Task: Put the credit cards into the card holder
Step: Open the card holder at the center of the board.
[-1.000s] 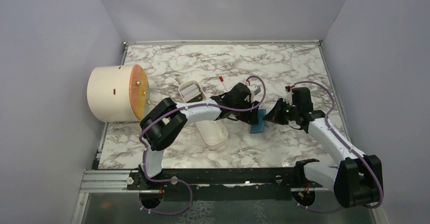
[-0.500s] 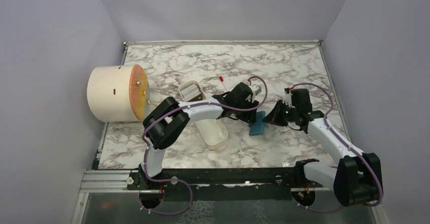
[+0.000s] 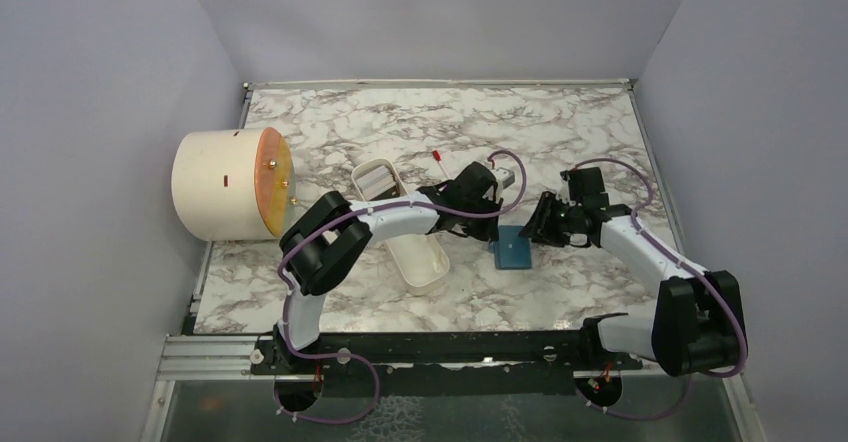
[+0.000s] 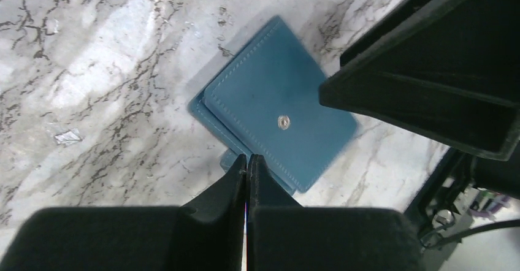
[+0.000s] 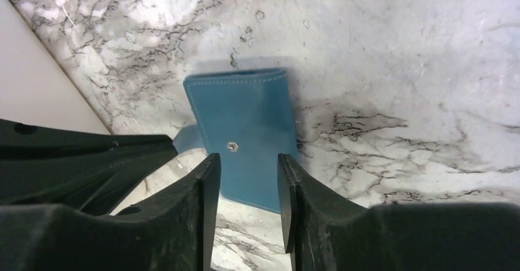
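The teal card holder (image 3: pixel 513 249) lies flat and closed on the marble table, snap side up. The left wrist view (image 4: pixel 263 93) and the right wrist view (image 5: pixel 245 108) both show it. My left gripper (image 3: pixel 491 230) is shut, its tips (image 4: pixel 247 159) over the holder's near edge, and I cannot tell whether they touch it. My right gripper (image 3: pixel 536 224) hangs just above the holder's other side. It is open (image 5: pixel 248 160), with only the holder's face showing in the gap. The credit cards are not plainly in view.
A long white oval tray (image 3: pixel 417 258) lies left of the holder, what looks like a stack of cards in its far end. A cream cylinder with an orange face (image 3: pixel 225 184) sits at the far left. A small grey-and-white flat piece (image 3: pixel 507 175) lies behind the left wrist.
The card holder stood on edge in the right gripper and now lies flat. The right gripper opened and let it go. The left gripper went from open to shut.
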### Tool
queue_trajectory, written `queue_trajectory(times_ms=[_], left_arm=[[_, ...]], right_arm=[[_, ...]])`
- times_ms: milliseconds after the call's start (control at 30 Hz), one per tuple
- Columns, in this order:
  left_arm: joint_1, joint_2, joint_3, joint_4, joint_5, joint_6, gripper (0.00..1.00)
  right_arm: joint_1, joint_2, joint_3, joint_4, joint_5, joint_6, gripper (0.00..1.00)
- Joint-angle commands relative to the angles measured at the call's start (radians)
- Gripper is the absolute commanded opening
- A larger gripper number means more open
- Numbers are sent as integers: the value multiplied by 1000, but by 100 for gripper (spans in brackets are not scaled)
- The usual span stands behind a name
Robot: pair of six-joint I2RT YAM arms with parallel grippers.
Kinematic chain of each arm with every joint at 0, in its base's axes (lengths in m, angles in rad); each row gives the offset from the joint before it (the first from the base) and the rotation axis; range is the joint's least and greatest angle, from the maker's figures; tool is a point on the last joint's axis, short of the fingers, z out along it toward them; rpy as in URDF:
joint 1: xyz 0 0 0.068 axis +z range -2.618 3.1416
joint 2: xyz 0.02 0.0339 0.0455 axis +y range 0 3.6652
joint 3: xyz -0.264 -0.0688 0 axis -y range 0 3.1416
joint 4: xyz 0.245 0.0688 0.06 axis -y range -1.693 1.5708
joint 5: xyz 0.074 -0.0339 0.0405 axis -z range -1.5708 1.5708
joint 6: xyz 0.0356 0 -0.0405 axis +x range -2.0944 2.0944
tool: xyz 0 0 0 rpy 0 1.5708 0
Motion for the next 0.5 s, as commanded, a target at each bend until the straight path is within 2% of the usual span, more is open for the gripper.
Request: queue_trajectory(times_ms=[0,133,467], left_arm=[[11,-70,26,-2,90,-53,0],[16,-101,-2,60,132,-120,0],[16,-144,23,110,146,-181,0]], right_arm=[[2,-15,61,-36,34,-51,44],[4,-50,51,-27,-18,-65,53],[4,-19,24,7,-124,-102,57]])
